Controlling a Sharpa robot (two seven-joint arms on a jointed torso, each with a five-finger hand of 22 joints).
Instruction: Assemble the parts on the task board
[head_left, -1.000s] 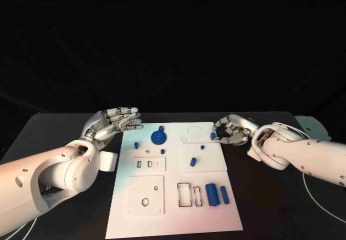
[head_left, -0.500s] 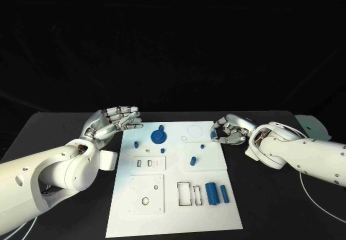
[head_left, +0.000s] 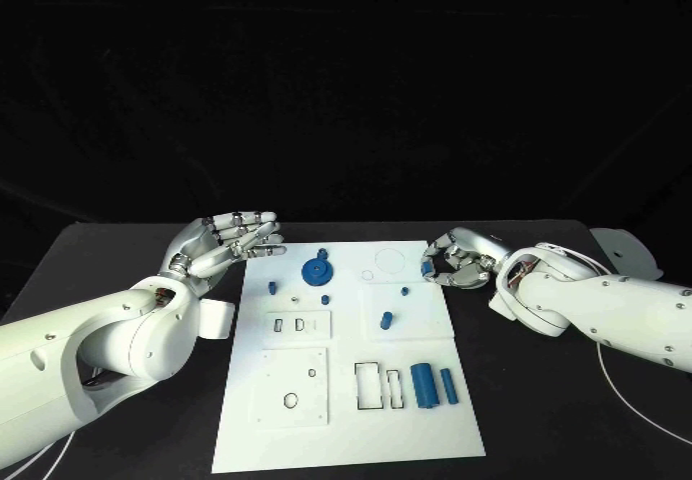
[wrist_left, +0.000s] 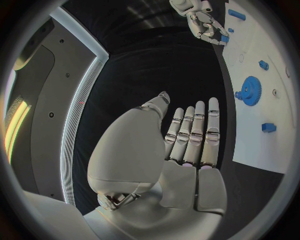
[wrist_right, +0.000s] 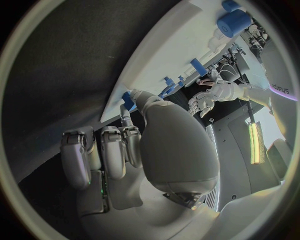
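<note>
The right hand (head_left: 456, 263) pinches a small blue part (head_left: 428, 270) at the task board (head_left: 346, 440)'s far right edge, probably to seat it, while the left hand (head_left: 231, 240) waits with fingers apart off the far left corner.

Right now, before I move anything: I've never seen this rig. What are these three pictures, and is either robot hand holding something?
It is a two-armed robot at a black table. The square picture looks down from its head; each round one comes from a camera behind one wrist. The white task board lies between the arms, with a blue gear, two blue cylinders and smaller blue pieces on it. The left robot hand is beside the board's far left corner, fingers out, holding nothing. The right robot hand, at the far right edge, seems to pinch a small blue part.
</note>
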